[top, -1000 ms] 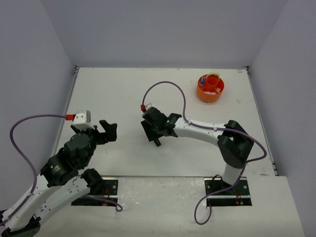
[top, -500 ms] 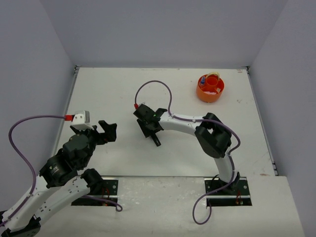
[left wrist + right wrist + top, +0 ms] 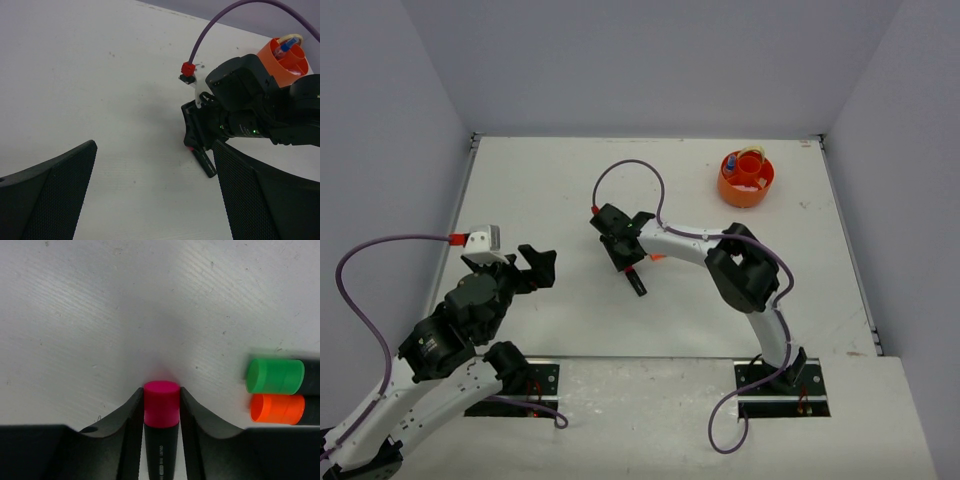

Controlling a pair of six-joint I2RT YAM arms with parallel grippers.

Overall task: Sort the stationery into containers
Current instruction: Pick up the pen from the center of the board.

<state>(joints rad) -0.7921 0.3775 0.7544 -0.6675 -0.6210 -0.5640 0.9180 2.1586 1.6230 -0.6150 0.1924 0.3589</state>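
Nearest us, at the 8 o'clock side of the table (image 3: 550, 180), the left gripper (image 3: 546, 266) hangs above the surface with its jaws spread wide. Further in, near the centre, the right gripper (image 3: 161, 390) is down at the table, its fingers (image 3: 125, 420) pressed against both sides of the pink highlighter (image 3: 161, 407). At 3 o'clock of that pink cap lie the green highlighter (image 3: 275, 376) and the orange highlighter (image 3: 277, 408), touching side by side and well apart from the fingers. Farthest, at 1 o'clock, stands the tub (image 3: 746, 192), holding small items, possibly a glue bottle; we cannot make them out.
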